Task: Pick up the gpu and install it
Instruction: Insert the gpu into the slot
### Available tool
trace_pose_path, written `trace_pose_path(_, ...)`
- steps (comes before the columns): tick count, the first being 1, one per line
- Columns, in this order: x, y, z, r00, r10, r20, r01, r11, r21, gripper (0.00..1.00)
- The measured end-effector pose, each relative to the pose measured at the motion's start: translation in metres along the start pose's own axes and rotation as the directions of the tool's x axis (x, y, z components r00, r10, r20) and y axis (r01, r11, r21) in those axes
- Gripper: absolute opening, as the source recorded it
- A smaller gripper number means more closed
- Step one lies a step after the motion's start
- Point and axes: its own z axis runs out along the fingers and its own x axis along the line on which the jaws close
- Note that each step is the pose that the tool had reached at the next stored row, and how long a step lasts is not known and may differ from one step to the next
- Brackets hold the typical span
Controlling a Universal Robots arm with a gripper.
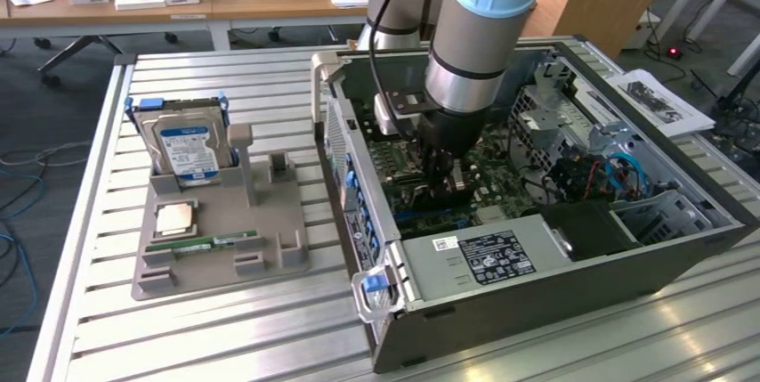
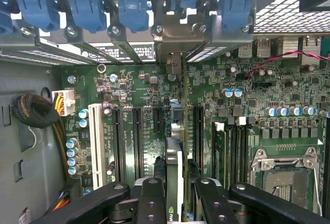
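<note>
The gpu is a thin dark card seen edge-on, standing upright over the motherboard among the black expansion slots. Its metal end bracket reaches the case's rear slot openings under the blue latches. My gripper is shut on the gpu, one black finger on each side of the card. In the exterior view the gripper is lowered deep inside the open computer case, with the gpu under it against the board. Whether the card is fully seated in its slot I cannot tell.
To the exterior view's left a grey holder carries a silver hard drive, a processor chip and a green memory stick. Inside the case are a power supply, cable bundles, a white slot and the processor socket.
</note>
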Motion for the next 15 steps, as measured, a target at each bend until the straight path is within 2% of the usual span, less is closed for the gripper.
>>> trace_pose_path(15,0.0,0.0,0.0001,1.0,0.0,0.0,0.0,1.0,0.0,0.26)
